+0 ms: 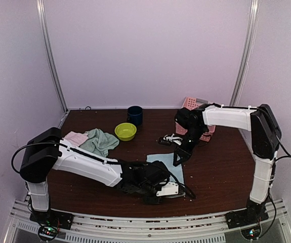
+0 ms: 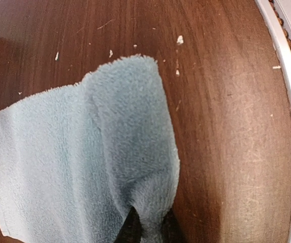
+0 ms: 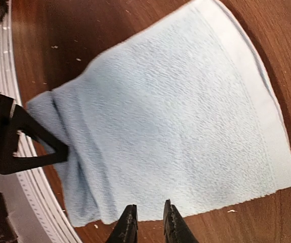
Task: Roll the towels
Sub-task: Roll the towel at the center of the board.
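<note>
The left end effector [image 2: 150, 225] was closed on an edge of the pale blue towel [image 2: 74, 162], a raised fold running ahead of it. The right end effector [image 3: 148, 217] was narrowly parted, holding nothing, with the towel flat on the tabletop [image 3: 110, 25] just ahead.

Both arms [image 1: 84, 164] wear white shells with black joints, looping black cables [image 1: 12, 159] and black pincer fingers [image 3: 128, 223]

Pale blue towel [image 3: 170, 116] spread on the dark wood desk [image 3: 110, 25].
Its near side is folded over, and the left gripper [image 3: 59, 150] pinches that fold near the desk's edge. The right gripper [image 3: 148, 220] hangs at the towel's right edge, jaws narrowly parted, holding nothing.
</note>
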### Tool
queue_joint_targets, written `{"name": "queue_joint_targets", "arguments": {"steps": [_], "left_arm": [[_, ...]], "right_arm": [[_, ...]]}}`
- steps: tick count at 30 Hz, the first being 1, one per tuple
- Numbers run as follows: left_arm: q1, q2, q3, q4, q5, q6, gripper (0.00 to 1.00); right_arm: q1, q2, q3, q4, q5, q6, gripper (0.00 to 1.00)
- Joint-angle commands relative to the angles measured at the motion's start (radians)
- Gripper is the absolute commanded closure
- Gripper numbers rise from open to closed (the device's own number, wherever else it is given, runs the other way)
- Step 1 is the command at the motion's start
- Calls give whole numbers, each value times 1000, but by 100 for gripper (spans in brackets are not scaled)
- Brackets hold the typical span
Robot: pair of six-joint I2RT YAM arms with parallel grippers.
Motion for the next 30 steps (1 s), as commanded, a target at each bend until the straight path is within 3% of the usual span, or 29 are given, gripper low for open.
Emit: {"name": "queue_joint_targets", "arguments": {"steps": [1, 9, 16, 21, 26, 30], "left_arm": [[8, -25, -2, -81, 110, -75, 89], [58, -38, 7, -89, 242, -133, 89], [210, 50, 80, -129, 664, -256, 89], [271, 125, 136, -147, 824, -306, 89], [323, 199, 137, -118, 960, -366, 88], [358, 240, 107, -71, 1048, -410, 88]], "right_arm": [[25, 45, -39, 65, 176, 45, 81], [85, 150, 5, 129, 230, 85, 81], [12, 119, 230, 19, 76, 59, 78], [-69, -52, 295, 10, 2, 54, 73], [-118, -309, 219, 112, -42, 89, 72], [-115, -550, 82, 162, -276, 13, 65]]}}
